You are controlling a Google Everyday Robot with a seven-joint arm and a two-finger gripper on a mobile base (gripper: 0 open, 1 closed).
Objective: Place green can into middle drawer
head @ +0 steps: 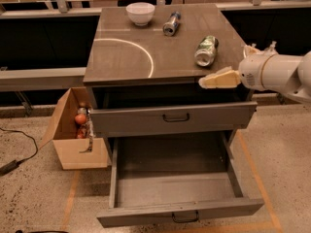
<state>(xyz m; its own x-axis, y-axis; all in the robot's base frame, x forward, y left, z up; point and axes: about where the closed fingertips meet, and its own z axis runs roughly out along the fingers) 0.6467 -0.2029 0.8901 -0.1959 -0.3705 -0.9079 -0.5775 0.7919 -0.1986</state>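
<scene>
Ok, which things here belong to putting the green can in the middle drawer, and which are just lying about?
Job: green can, lying on the cabinet top; pulled-out drawer, apparently the middle one; gripper, at the top's front right edge, near the can.
Lying about: white bowl; slim silver can; cardboard box on the floor.
</scene>
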